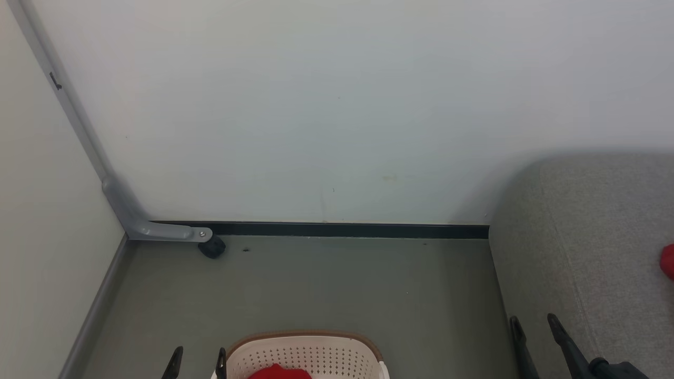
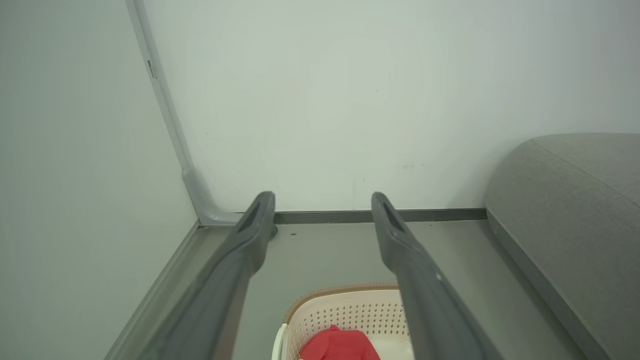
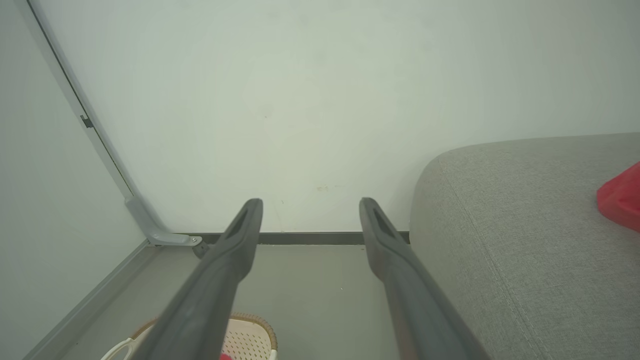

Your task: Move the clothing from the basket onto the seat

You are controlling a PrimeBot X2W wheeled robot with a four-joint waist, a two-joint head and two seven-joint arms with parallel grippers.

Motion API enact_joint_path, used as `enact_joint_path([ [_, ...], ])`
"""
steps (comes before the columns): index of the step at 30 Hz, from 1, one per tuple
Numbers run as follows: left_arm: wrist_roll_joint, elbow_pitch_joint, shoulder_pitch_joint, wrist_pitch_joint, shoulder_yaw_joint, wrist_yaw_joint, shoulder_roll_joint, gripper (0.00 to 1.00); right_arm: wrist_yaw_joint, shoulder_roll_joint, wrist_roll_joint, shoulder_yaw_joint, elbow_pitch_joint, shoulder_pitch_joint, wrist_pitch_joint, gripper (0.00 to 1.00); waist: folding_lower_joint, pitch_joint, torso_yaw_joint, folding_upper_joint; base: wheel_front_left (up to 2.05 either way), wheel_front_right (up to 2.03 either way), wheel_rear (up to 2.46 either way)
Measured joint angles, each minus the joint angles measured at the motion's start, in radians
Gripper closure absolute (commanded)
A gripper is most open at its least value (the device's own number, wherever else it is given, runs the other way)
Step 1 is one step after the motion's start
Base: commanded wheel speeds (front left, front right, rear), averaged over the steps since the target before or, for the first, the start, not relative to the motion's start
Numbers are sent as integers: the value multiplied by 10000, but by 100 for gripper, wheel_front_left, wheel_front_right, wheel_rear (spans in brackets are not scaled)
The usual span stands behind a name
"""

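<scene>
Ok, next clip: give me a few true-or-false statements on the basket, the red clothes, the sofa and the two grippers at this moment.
1. The cream-white perforated plastic basket with a brown rim stands on the grey floor. True.
2. That basket is empty. False: bright red fabric clothing lies in it.
3. The large grey-green upholstered sofa bears no clothing. False: a red garment lies on it, at the head view's right edge.
4. The left gripper and right gripper are both open, holding nothing. True.

One basket [image 1: 316,353], two garments [image 1: 279,372] [image 1: 668,261], one sofa [image 1: 590,226]
</scene>
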Motion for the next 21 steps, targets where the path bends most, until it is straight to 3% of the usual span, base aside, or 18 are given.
enact_joint_path([
  [15, 13, -196, 8, 0, 8, -86, -17, 0, 79, 88, -203, -222, -104, 18, 0, 0, 0, 285, 19, 0, 0, 0, 0],
  [21, 13, -359, 2, 0, -13, -265, -17, 0, -276, 33, -272, -702, 90, 77, 0, 0, 0, 802, -10, 0, 0, 0, 0],
])
